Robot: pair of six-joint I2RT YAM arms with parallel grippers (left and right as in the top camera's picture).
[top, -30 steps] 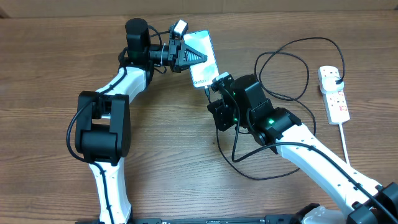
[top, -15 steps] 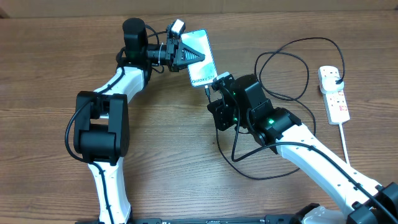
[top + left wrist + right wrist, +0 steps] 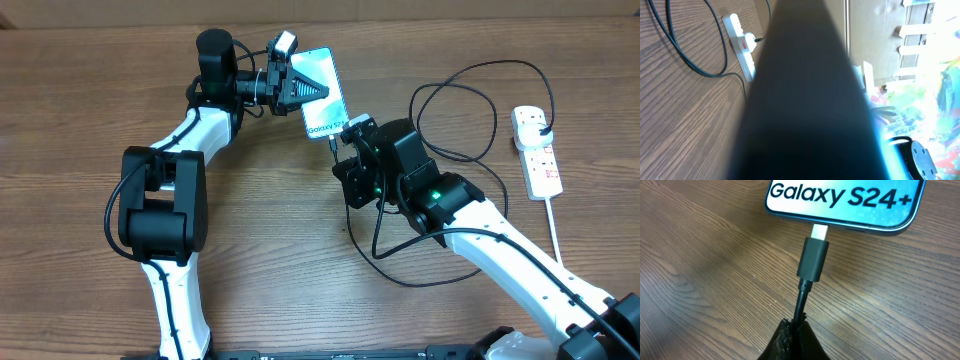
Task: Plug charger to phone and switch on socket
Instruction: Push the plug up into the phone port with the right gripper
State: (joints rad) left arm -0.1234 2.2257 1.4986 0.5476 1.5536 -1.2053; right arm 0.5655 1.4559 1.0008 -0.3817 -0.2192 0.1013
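Observation:
The phone (image 3: 322, 92) is held tilted above the table's back middle, its teal screen reading "Galaxy S24+" in the right wrist view (image 3: 842, 202). My left gripper (image 3: 296, 88) is shut on the phone's middle; the phone's dark body (image 3: 805, 100) fills the left wrist view. My right gripper (image 3: 349, 140) is shut on the black charger cable (image 3: 801, 305) just behind its connector (image 3: 813, 257). The connector's silver tip (image 3: 819, 231) touches the phone's bottom edge. The cable (image 3: 455, 100) loops right to a white plug in the white socket strip (image 3: 536, 148).
The socket strip with red switch markings also shows in the left wrist view (image 3: 740, 45); its thick white cord (image 3: 557, 235) runs toward the front right. Cable loops (image 3: 400, 262) lie under my right arm. Bare wooden table (image 3: 80, 100) lies to the left.
The phone and left gripper have shifted very slightly. My right gripper has stayed at the phone's bottom edge with the connector.

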